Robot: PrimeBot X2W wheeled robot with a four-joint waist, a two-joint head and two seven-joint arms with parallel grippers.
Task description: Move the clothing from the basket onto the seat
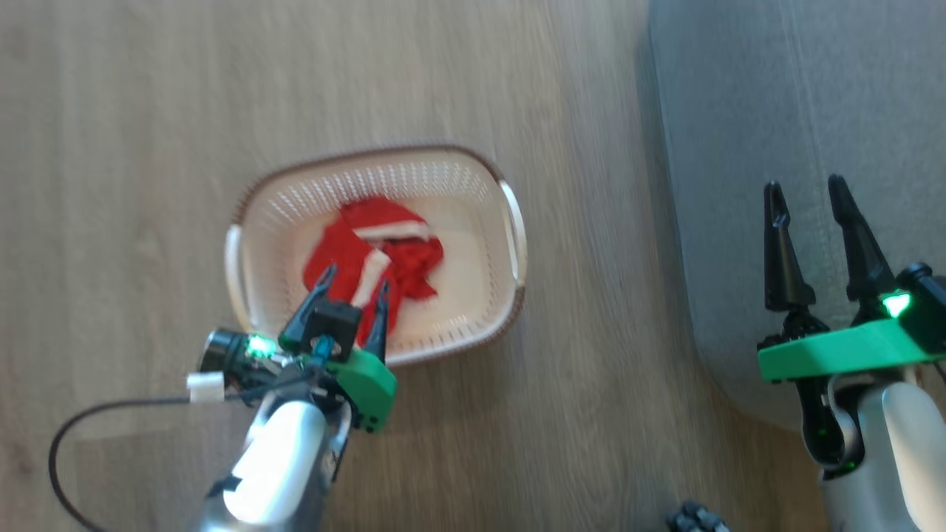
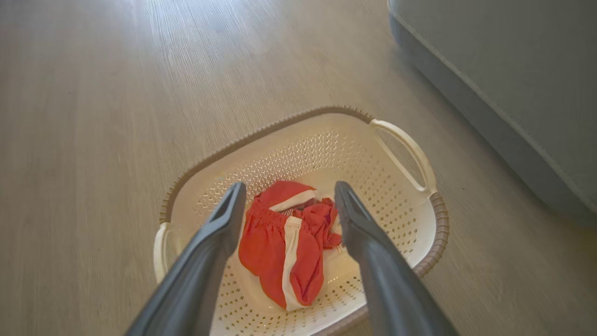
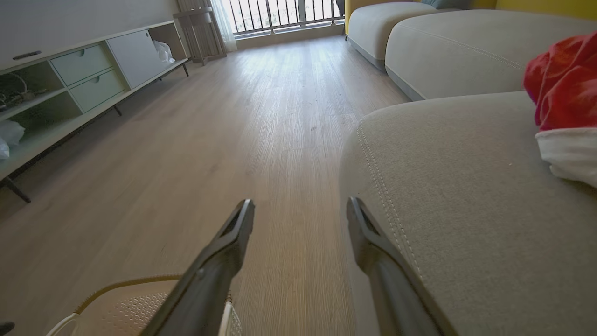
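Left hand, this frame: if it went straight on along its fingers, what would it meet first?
Most likely the red clothing lying in the basket. The open left hand points down at it and frames the pile in its wrist view. The pictures don't settle how far off it is.

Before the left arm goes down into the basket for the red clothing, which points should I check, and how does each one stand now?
1. Left gripper jaws open: ok.
2. Left gripper aimed at the red garment in the basket: ok, it lies between the jaws in the left wrist view.
3. Jaws touching the cloth: cannot tell.
4. Basket upright on the floor: ok.
5. Right gripper open, empty, away from the basket: ok, it hangs over the seat.
6. Free room on the seat beside the other red garment: ok.
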